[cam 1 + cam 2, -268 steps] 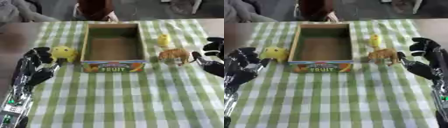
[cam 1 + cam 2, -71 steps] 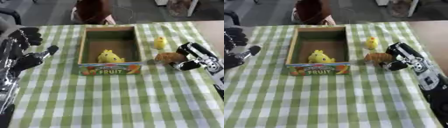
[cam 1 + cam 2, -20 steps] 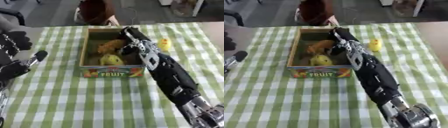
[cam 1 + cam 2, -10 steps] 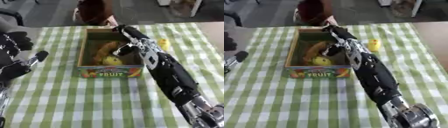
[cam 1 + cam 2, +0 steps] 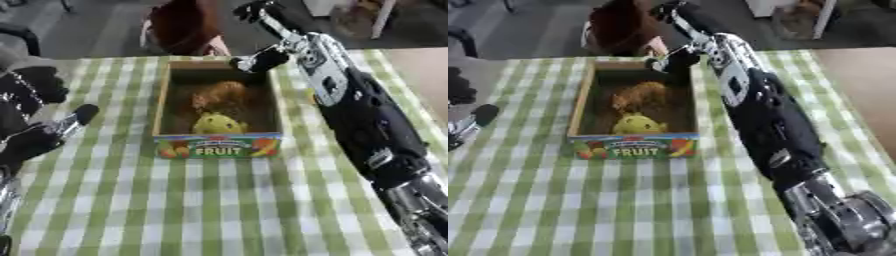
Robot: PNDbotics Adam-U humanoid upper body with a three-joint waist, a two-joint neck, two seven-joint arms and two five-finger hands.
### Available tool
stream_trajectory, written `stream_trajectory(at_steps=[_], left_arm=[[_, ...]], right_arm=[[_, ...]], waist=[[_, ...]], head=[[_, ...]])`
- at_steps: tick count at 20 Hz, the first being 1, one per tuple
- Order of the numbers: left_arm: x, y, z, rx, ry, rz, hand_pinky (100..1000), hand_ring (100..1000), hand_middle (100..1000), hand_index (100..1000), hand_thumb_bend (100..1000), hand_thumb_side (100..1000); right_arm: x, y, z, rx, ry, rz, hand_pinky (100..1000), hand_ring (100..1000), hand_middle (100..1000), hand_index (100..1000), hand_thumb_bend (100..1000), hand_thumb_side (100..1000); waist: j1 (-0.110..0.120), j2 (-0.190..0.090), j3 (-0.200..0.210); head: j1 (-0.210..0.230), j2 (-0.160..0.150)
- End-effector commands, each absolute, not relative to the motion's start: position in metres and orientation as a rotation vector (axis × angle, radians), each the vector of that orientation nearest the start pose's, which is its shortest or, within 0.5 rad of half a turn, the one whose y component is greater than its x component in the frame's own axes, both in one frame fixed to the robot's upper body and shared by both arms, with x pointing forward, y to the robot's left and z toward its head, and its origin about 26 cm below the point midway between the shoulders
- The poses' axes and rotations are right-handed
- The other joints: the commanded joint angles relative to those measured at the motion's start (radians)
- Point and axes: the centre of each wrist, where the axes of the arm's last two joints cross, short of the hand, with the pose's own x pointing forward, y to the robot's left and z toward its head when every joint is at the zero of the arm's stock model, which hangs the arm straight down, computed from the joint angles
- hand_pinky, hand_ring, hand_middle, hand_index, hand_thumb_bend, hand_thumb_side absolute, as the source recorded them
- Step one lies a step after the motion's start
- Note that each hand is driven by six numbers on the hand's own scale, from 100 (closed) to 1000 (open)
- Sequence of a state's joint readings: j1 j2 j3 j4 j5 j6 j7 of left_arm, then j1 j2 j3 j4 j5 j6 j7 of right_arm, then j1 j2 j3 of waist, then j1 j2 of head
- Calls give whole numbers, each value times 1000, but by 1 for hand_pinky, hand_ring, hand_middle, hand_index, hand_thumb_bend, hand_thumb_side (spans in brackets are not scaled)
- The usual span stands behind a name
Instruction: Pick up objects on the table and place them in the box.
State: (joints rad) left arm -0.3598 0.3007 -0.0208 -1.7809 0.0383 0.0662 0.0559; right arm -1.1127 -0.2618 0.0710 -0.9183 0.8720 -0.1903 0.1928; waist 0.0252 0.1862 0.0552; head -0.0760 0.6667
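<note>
The cardboard fruit box [image 5: 161, 107] stands at the middle of the checked cloth. Inside it a brown animal toy [image 5: 220, 96] lies toward the back and a yellow toy [image 5: 219, 124] sits against the front wall. My right arm reaches across from the lower right, and my right hand [image 5: 278, 35] is raised over the box's far right corner, open, with nothing in it. At the left edge my left hand [image 5: 31, 100] hovers open, well away from the box. The arm covers the cloth to the right of the box.
Green and white checked cloth [image 5: 219, 210] covers the table in front of the box. Bare brown tabletop [image 5: 424, 70] shows at the far right. A dark shape stands just beyond the table's far edge.
My right hand has risen from inside the box to above its far edge, leaving the brown toy lying in the box. The left hand stays at the left.
</note>
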Motion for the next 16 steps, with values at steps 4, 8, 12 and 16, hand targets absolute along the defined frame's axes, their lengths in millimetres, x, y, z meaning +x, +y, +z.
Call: stream_trajectory(at_steps=[4,8,12,16], left_arm=[[336,271,173,208,-2071,-272,698,633,577,709,759,161],[336,273,173,216,-2070,-268,699,633,577,709,759,161],[335,273,172,218,-2068,-267,699,633,577,709,758,161],[335,273,171,217,-2066,-267,700,633,577,710,757,161]], right_arm=[[491,-261,261,-962,-1750,1137,795,797,756,888,489,223],[489,-299,252,-1005,-1674,1014,785,788,745,882,489,222],[488,-328,235,-1014,-1591,889,774,780,733,876,492,226],[489,-340,213,-990,-1513,833,770,776,728,873,497,238]], waist=[[0,-16,-16],[4,-16,-24],[5,-17,-28],[7,-18,-28]], head=[[21,-13],[21,-17],[23,-19],[24,-20]])
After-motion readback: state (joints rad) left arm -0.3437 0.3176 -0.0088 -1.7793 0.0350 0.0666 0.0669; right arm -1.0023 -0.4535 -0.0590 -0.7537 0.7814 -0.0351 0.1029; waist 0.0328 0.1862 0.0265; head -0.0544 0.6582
